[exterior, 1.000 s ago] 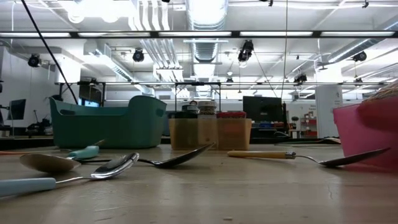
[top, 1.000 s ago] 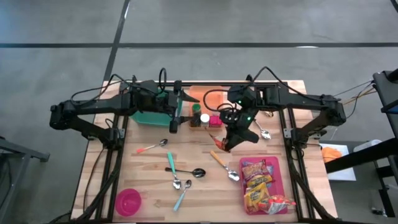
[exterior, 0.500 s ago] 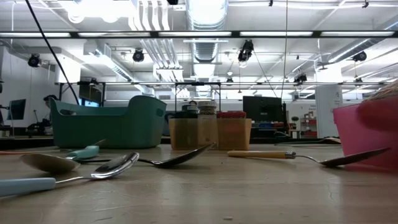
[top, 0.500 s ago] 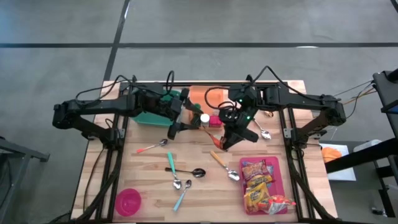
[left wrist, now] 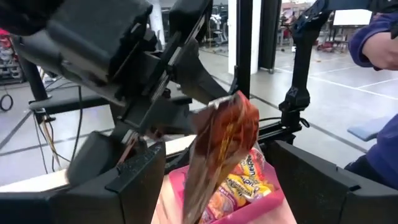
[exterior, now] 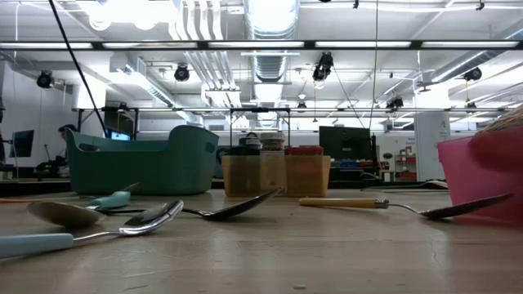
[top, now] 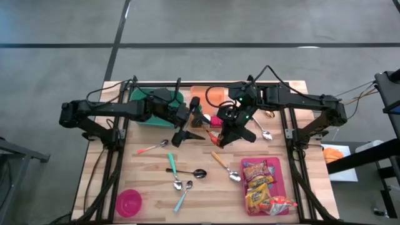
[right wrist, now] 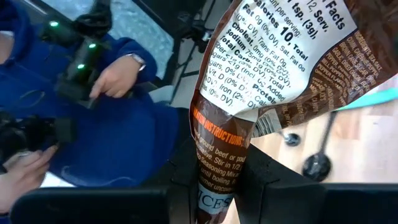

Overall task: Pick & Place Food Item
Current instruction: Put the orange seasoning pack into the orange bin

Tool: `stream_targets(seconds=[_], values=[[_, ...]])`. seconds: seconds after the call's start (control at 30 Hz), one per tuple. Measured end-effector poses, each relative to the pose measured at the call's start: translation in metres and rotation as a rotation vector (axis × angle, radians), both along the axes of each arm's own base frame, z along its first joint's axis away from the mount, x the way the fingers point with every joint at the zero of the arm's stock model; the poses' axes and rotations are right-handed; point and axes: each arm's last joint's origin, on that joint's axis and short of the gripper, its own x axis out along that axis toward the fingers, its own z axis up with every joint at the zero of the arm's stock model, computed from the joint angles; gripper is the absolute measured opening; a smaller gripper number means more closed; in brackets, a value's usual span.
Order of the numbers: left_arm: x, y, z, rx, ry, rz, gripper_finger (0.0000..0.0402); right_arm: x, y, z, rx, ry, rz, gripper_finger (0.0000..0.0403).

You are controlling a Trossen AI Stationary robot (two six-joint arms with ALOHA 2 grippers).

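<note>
Pick is done, place isn't. Right gripper, just right of centre in the high view, is clamped nearly shut on a brown seasoning packet; the right wrist view shows the packet pinched at its bottom edge between the fingers, label text readable. Packet is off the table, hanging in the air above the wood between the spice rack and the pink tray.

Left gripper sits at centre frame, facing the right one, jaws spread wide with nothing in them. In the left wrist view the packet sits square in front of it, between its open fingers but not yet touched. Looks like a handover setting up, though that's my read.

Left to do: transfer or carry, then set down. Likely target is the green bin at upper left of the table, but can't confirm. More snack bags remain in the pink tray at lower right. Spoons lie scattered mid-table, untouched. Pink bowl at lower left.
</note>
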Motion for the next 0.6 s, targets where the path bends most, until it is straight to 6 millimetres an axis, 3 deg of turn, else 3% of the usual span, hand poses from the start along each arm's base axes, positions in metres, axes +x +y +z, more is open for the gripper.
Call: stream_targets(seconds=[0.2, 0.33, 0.5, 0.6], values=[[0.007, -0.008, -0.008, -0.020, 0.029, -0.024, 0.0248, 0.011, -0.002, -0.011, -0.035, 0.008, -0.017, 0.0060], [0.007, -0.014, -0.015, 0.034, 0.054, -0.049, 0.0167, 0.019, -0.003, -0.020, -0.060, -0.003, 0.003, 0.0060], [0.004, -0.020, -0.023, 0.116, 0.104, -0.068, 0.0030, 0.023, -0.003, -0.027, -0.118, -0.034, 0.031, 0.0060], [0.001, -0.020, -0.024, 0.127, 0.138, -0.059, 0.0018, 0.024, -0.004, -0.028, -0.136, -0.041, 0.024, 0.0060]])
